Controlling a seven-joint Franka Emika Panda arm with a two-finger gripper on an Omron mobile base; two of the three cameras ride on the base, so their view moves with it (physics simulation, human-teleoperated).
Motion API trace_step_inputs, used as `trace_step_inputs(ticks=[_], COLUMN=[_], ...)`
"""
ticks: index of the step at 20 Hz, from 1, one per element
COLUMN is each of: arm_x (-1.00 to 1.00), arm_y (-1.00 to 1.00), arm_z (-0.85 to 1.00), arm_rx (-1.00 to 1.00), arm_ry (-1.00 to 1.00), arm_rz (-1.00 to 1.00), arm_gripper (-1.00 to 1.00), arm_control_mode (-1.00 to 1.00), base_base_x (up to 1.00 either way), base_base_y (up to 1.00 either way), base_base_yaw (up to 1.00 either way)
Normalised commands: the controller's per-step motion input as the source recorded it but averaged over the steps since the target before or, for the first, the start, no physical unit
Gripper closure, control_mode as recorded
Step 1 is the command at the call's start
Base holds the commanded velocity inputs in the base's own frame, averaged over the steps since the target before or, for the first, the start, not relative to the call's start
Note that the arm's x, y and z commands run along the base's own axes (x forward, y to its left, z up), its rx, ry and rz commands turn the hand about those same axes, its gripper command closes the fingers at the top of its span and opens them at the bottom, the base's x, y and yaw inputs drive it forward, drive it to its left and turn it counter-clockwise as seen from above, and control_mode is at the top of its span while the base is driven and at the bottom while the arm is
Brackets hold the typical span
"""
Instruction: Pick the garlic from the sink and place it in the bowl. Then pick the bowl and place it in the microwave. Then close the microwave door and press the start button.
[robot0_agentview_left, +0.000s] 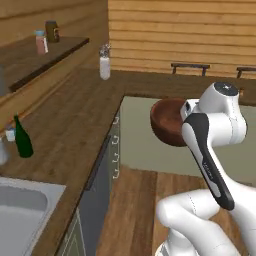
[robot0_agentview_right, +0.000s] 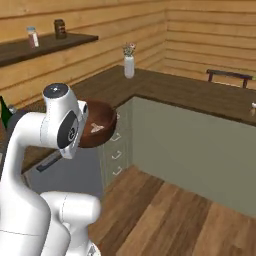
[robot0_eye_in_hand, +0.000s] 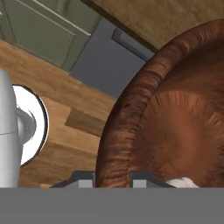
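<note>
— Gripper (robot0_eye_in_hand: 112, 178) is pinching the rim of the bowl (robot0_eye_in_hand: 175, 113), one fingertip on each side. It is holding the bowl up in the air, over the wood floor (robot0_agentview_right: 165, 215).

— Where is the garlic (robot0_agentview_right: 97, 128) sitting?

— Inside the bowl. It is looking tiny and blurry, and the arm is hiding part of the bowl.

— Any words to read?

— No, the jars (robot0_agentview_left: 41, 42) on the shelf (robot0_agentview_left: 35, 57) are too blurry.

— And the sink (robot0_agentview_left: 22, 212)?

— It is getting cut off at the corner, near a green bottle (robot0_agentview_left: 22, 137).

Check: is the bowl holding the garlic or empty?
Holding it: the garlic lies inside the bowl, which the gripper carries by its rim.
</note>
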Motion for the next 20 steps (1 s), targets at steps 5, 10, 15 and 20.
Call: trace_step_inputs(ticks=[5, 10, 15, 20], arm_x=[0.0, 0.0, 0.0, 0.0], arm_y=[0.0, 0.0, 0.0, 0.0], arm_z=[0.0, 0.0, 0.0, 0.0], arm_rx=[0.0, 0.0, 0.0, 0.0], arm_ry=[0.0, 0.0, 0.0, 0.0], arm_rz=[0.0, 0.0, 0.0, 0.0], arm_gripper=[1.0, 1.0, 1.0, 1.0], arm_control_mode=[1.0, 1.0, 1.0, 1.0], base_base_x=[0.0, 0.0, 0.0, 0.01], base_base_y=[-0.18, -0.17, -0.16, -0.34], base_base_yaw=[-0.93, -0.93, -0.92, -0.8])
